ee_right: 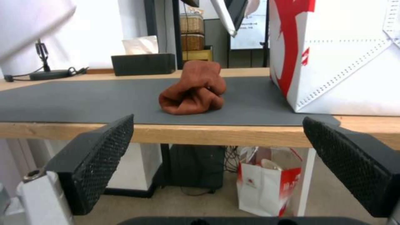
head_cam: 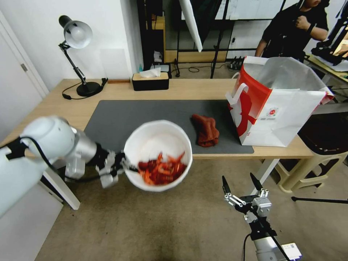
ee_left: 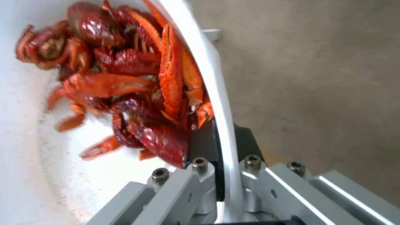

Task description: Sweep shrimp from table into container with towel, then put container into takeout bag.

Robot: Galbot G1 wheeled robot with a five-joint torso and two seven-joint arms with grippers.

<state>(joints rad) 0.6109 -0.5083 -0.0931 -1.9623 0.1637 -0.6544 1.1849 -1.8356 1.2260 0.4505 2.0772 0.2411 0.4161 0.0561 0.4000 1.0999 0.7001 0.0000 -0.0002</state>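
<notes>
The left gripper pinches the container's rim, shrimp inside; the right gripper is spread in front of the table.

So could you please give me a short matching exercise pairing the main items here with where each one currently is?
Things:
1. shrimp
2. container
3. towel
4. takeout bag

Places:
A. crumpled on the grey mat
B. standing open at the table's right end
C. piled inside the white bowl
D. held by its rim in the left gripper, off the table's front edge

Pairs: 1-C, 2-D, 3-A, 4-B
</notes>
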